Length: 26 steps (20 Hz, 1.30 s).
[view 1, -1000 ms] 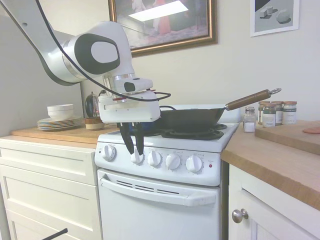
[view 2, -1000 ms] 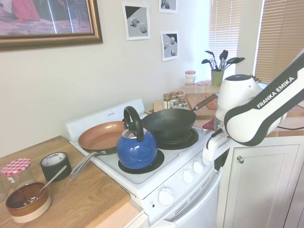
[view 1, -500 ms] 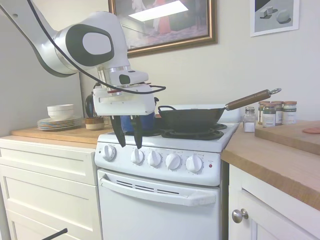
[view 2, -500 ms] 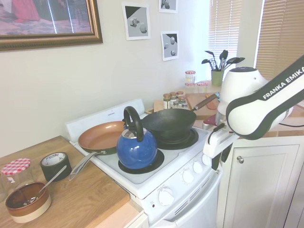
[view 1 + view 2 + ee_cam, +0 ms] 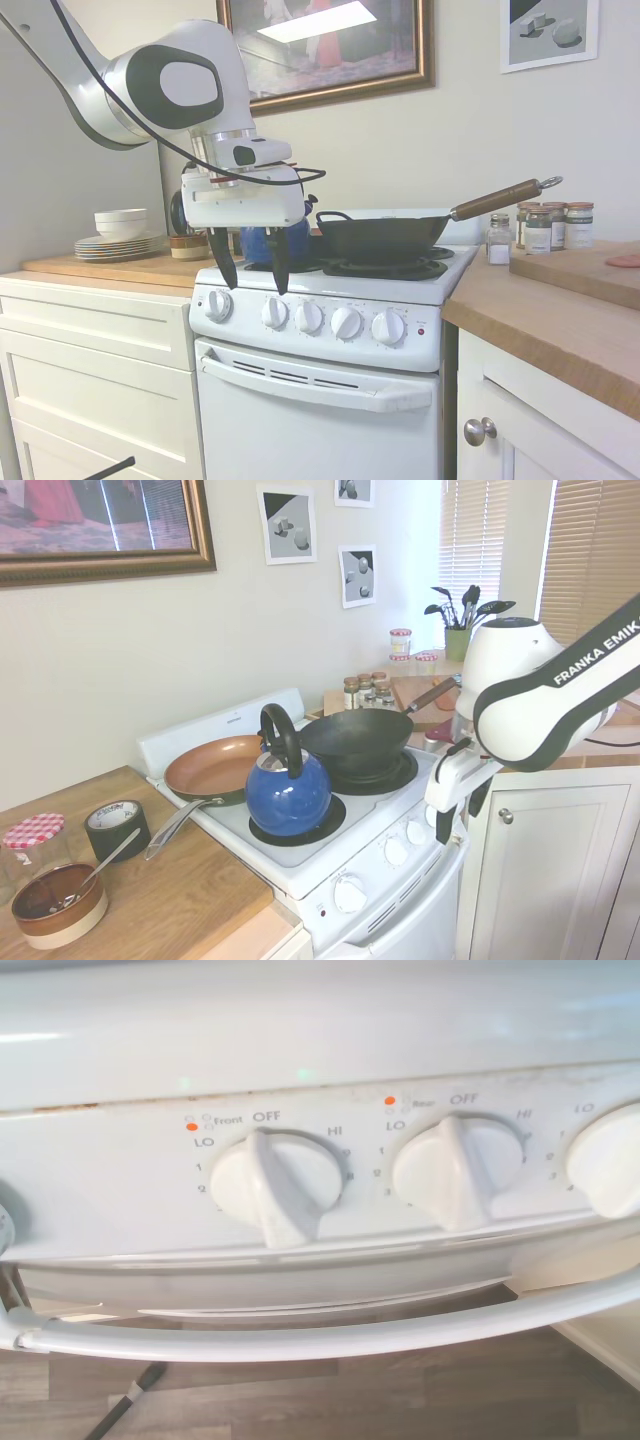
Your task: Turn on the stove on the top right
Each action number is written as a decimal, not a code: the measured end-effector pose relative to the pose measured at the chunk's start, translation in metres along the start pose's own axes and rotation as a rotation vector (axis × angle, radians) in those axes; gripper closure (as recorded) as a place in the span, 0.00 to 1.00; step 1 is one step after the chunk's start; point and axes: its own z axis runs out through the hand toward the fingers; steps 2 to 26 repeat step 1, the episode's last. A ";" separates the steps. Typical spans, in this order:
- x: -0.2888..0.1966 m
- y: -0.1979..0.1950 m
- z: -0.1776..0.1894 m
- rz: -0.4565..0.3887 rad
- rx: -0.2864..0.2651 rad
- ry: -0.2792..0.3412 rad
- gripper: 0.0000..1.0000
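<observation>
Now, as logged:
Gripper (image 5: 250,273): fingers spread apart, pointing down, empty; hangs above and just in front of the stove's front panel, over the two leftmost knobs, touching neither.
Stove (image 5: 330,400): narrow white range between a white drawer cabinet (image 5: 95,370) and a wood counter (image 5: 560,330).
Knobs: wrist view shows "Front" knob (image 5: 275,1185) and "Rear" knob (image 5: 458,1170), printed OFF above each.
Stovetop: black wok (image 5: 380,237) at the right rear edge, blue kettle (image 5: 288,790) in front, copper pan (image 5: 212,767) at the left rear.
</observation>
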 end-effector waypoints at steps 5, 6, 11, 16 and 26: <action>0.000 0.000 0.000 0.000 0.000 0.000 0.00; 0.000 0.000 0.000 0.000 0.000 0.000 0.00; 0.000 0.000 0.000 0.000 0.000 0.000 0.00; 0.000 0.000 0.000 0.000 0.000 0.000 0.00; 0.000 0.000 0.000 0.000 0.000 0.000 0.00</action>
